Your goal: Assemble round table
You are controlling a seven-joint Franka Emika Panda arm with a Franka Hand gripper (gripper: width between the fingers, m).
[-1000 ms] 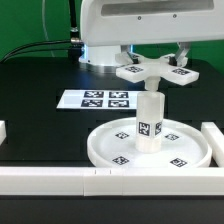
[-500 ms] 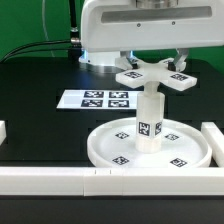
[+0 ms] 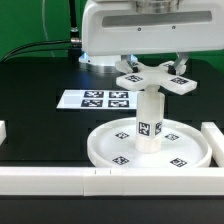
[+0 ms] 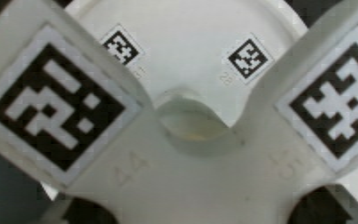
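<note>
The round table's large rimmed disc (image 3: 103,150) lies flat on the black table, with the stubby post (image 3: 149,125) standing upright at its middle. My gripper (image 3: 154,66) is shut on the cross-shaped piece (image 3: 157,78) and holds it level just above the post's top. In the wrist view the cross-shaped piece (image 4: 176,170) fills the picture, with two tagged arms spreading out. Between those arms I see the post's top (image 4: 190,122) and, beyond it, the disc (image 4: 179,30). My gripper (image 4: 202,212) clamps the piece between dark fingers (image 4: 83,212).
The marker board (image 3: 100,99) lies behind the disc towards the exterior view's left. Long white bars run along the front (image 3: 60,178) and the exterior view's right (image 3: 213,135), with a short end at the left edge (image 3: 3,130). The arm's base (image 3: 100,55) stands at the back.
The cross-shaped piece, still in my gripper, has shifted a little lower, closer to the post's top.
</note>
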